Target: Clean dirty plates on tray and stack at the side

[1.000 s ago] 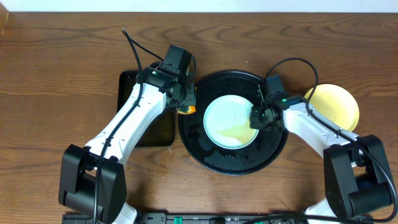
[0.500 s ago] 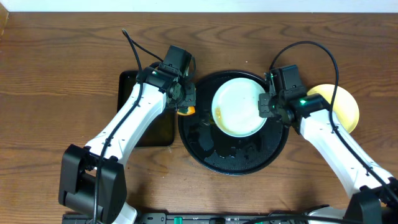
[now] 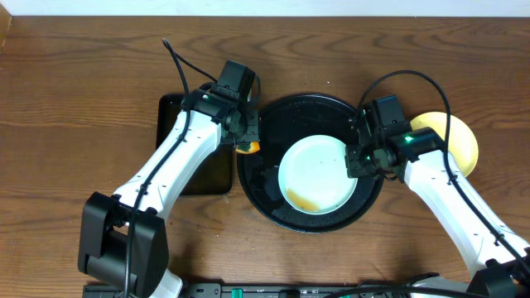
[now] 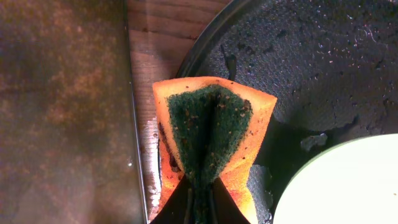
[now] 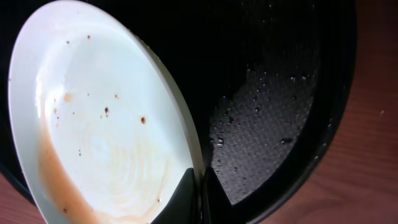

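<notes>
Item: pale blue plate (image 3: 317, 174), sauce-smeared, tilted over the black tray (image 3: 290, 120) mid-bench, pinched at its right rim by the right pincer (image 3: 354, 159). Left pincer (image 3: 246, 136) clamped on sponge (image 3: 246, 148) at tray's left rim. Hazard: thin edge grip; scrubbing pressure may twist plate loose.

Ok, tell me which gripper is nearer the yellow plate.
Right. The right gripper is beside the yellow plate, shut on the pale plate's rim; the left gripper is across the tray, holding the sponge.
</notes>
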Action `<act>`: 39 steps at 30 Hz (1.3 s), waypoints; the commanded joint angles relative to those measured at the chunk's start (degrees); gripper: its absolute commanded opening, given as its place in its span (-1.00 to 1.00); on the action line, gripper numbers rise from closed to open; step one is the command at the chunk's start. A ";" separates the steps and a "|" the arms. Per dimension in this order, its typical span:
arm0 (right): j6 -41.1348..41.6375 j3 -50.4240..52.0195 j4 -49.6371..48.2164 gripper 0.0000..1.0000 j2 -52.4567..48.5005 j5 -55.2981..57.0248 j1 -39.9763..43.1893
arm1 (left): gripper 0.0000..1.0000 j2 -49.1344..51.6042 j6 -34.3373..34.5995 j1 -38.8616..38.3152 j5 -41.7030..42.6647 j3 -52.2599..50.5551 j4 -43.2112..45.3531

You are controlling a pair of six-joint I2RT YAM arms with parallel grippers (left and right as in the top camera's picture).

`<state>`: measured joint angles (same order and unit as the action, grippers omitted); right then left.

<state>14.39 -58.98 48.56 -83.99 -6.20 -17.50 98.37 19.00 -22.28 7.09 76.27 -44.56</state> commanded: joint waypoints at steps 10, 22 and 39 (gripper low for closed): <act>4.98 -0.79 4.61 -0.98 -6.36 -15.37 7.74 | -0.85 0.09 -0.96 0.15 -0.94 -0.02 -0.20; 2.60 -0.81 -5.11 -0.98 -7.19 -7.56 7.82 | -0.85 0.09 -0.96 0.15 -0.94 -0.02 -0.20; -10.71 -4.02 -8.81 -0.98 2.34 18.99 2.32 | -0.85 0.09 -0.96 0.15 -0.94 -0.02 -0.11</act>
<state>9.30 -61.69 41.10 -84.23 4.01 -11.62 98.37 19.00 -22.28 7.09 76.27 -44.64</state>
